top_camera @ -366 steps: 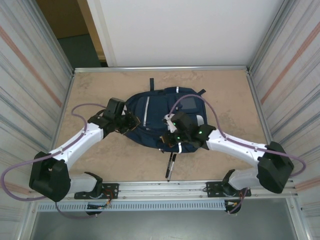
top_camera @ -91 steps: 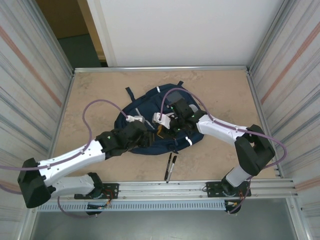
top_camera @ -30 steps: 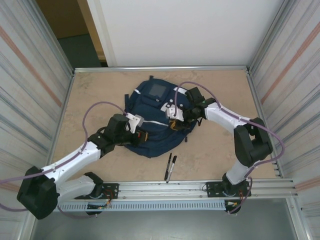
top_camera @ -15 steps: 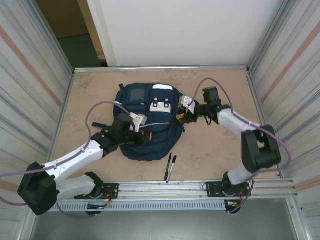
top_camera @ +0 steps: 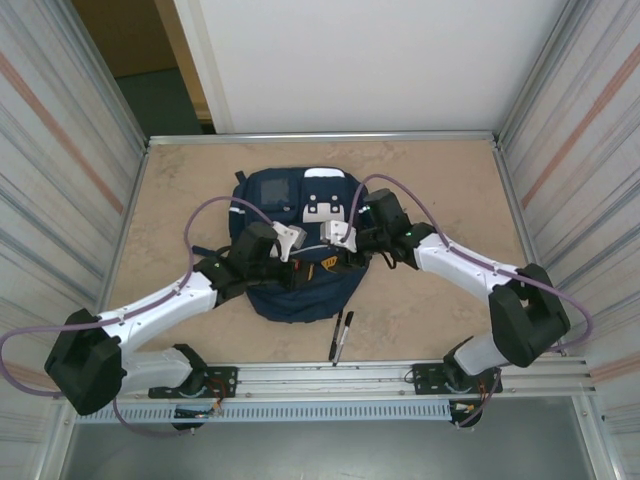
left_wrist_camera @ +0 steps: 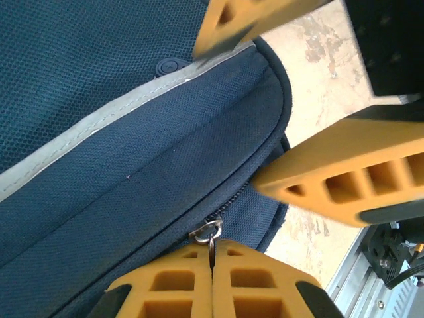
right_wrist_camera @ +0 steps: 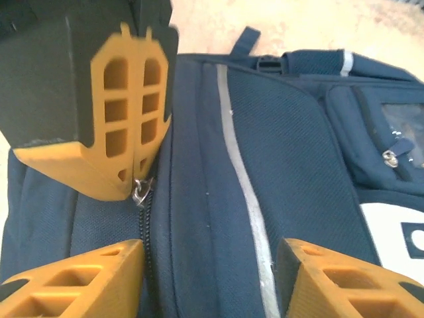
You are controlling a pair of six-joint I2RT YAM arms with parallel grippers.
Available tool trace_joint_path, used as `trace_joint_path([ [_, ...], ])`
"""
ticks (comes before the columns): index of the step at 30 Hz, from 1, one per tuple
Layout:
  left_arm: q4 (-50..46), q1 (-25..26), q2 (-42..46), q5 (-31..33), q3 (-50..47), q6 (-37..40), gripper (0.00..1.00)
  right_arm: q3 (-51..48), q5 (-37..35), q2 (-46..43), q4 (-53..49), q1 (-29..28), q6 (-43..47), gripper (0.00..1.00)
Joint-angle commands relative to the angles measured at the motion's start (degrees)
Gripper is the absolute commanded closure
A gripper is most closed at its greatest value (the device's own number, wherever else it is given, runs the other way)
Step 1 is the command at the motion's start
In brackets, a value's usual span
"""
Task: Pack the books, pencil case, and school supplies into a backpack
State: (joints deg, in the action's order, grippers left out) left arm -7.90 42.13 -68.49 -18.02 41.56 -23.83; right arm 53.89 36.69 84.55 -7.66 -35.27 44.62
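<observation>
Left wrist: zipper (left_wrist_camera: 207,233), closed end effector (left_wrist_camera: 212,257)

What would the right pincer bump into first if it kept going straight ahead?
Probably the backpack, on navy fabric beside its grey stripe; the left pincer sits off to the side.

A robot test cell in a lab is indicated. A tan table (top_camera: 450,200) is walled in by ribbed metal panels (top_camera: 60,150) at 9 and 3 o'clock and a white board (top_camera: 360,60) at 12 o'clock. Two white robot arms (top_camera: 150,305) are bolted to a metal rail (top_camera: 330,378) at 6 o'clock.
</observation>
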Motion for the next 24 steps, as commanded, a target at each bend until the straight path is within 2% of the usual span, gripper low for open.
trace_joint_path([
  [1, 3.8, 0.3, 1.1, 0.0, 0.1, -0.5, 1.0, 3.5, -2.3, 1.9, -6.7, -2.0, 3.8, 0.55],
  [5, 2.4, -0.4, 3.3, 5.6, -1.1, -0.4, 1.0, 1.7, -5.8, 0.9, -7.5, -2.1, 4.9, 0.85],
  [7, -0.1, -1.9, 4.3, 7.6, -1.7, 0.4, 1.0, -0.1, -5.9, -0.5, -6.3, -1.2, 6.1, 0.91],
  [10, -5.4, -4.0, 6.3, 15.0, -3.8, 1.1, 1.0, -0.4, -5.3, -2.0, -6.6, 1.2, 6.0, 0.94],
  [11, -6.6, -4.6, 7.2, 17.4, -4.8, 1.6, 1.0, -0.9, -4.5, -2.4, -5.9, 2.3, 5.9, 0.94],
  [14, -9.0, -5.5, 10.1, 19.2, -7.5, 3.6, 1.0, -1.9, -3.7, -2.2, -4.1, 4.1, 6.1, 0.94],
  [16, -10.1, -5.4, 11.8, 17.9, -7.9, 2.5, 1.0, -0.6, -2.8, -2.0, -4.9, 3.9, 4.6, 0.89],
  [18, -8.5, -5.0, 12.9, 14.1, -7.7, -0.5, 1.0, 0.8, -1.3, -2.3, -6.5, 2.5, 3.3, 0.83],
  [20, -6.0, -3.3, 12.7, 10.8, -6.4, -1.4, 1.0, 0.3, -1.8, -3.0, -5.4, 0.7, 2.5, 0.72],
  [22, -6.0, -0.7, 11.6, 11.3, -4.0, -1.7, 1.0, -0.2, -2.8, -3.9, -3.8, -0.7, 0.9, 0.64],
  [24, -5.9, 1.1, 9.9, 11.6, -1.6, -1.6, 1.0, 0.3, -2.5, -4.7, -4.8, -1.9, -0.3, 0.62],
])
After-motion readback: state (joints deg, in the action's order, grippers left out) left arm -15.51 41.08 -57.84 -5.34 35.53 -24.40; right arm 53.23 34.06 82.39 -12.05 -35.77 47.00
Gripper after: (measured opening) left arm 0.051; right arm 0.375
